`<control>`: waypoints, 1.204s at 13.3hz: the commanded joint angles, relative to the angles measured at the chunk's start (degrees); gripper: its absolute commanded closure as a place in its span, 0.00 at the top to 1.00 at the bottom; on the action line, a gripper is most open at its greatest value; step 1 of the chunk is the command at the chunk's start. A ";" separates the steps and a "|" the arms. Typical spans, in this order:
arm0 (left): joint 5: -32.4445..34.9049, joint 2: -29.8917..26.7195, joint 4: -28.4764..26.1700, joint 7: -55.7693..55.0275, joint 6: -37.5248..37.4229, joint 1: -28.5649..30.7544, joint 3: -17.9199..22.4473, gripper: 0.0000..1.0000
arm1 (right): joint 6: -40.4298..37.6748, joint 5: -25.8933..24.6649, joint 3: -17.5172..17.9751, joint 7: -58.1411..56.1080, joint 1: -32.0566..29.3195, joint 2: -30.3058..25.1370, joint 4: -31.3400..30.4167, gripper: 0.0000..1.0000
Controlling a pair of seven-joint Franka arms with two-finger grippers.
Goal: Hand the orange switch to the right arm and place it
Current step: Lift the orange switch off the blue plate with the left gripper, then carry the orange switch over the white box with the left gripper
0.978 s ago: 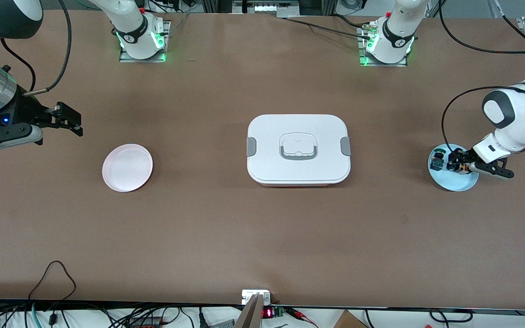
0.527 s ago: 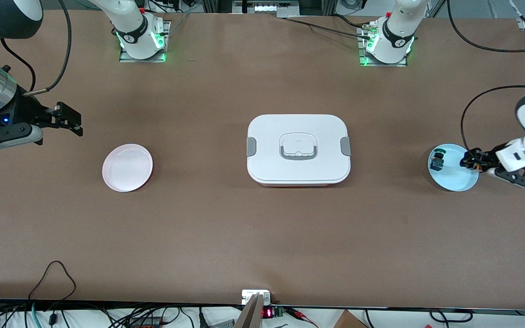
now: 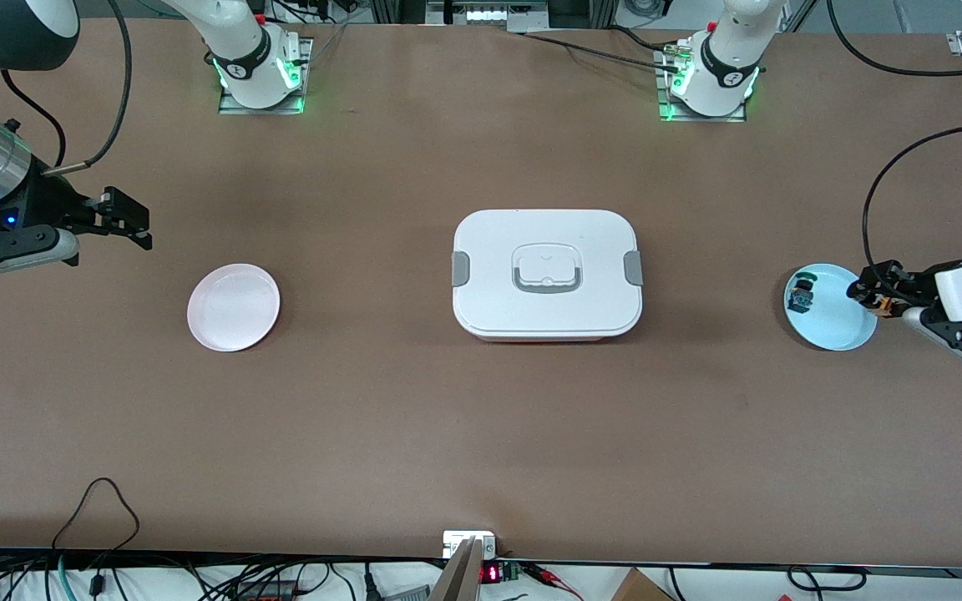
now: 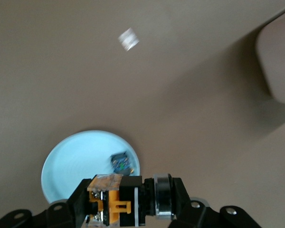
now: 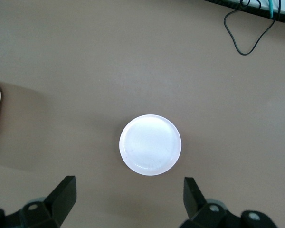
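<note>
My left gripper is shut on the orange switch, an orange-yellow body with a black round knob, and holds it in the air over the edge of the light blue plate at the left arm's end of the table. In the left wrist view the switch sits clamped between the black fingers, above the plate. A blue-green switch lies on that plate and also shows in the left wrist view. My right gripper is open and empty, waiting above the table near the white plate.
A closed white lunch box with grey clasps sits mid-table. The white plate also shows in the right wrist view. Cables trail along the table edge nearest the front camera.
My left gripper has lifted the orange switch off the blue plate and drawn back toward the left arm's end of the table. The right arm has not moved.
</note>
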 commanded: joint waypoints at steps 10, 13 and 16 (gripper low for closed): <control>-31.98 4.96 1.90 17.86 15.70 -21.75 -5.74 0.24 | 0.09 -0.88 -0.49 0.54 0.99 -1.34 0.39 1.00; -41.92 4.96 1.90 28.83 25.80 -28.35 -6.00 0.24 | 0.01 2.18 -2.07 0.36 -1.47 -1.17 0.39 1.00; -57.80 5.22 1.55 48.75 40.73 -35.03 -6.45 0.24 | 0.01 2.63 -1.99 0.98 -1.21 -0.64 0.39 1.00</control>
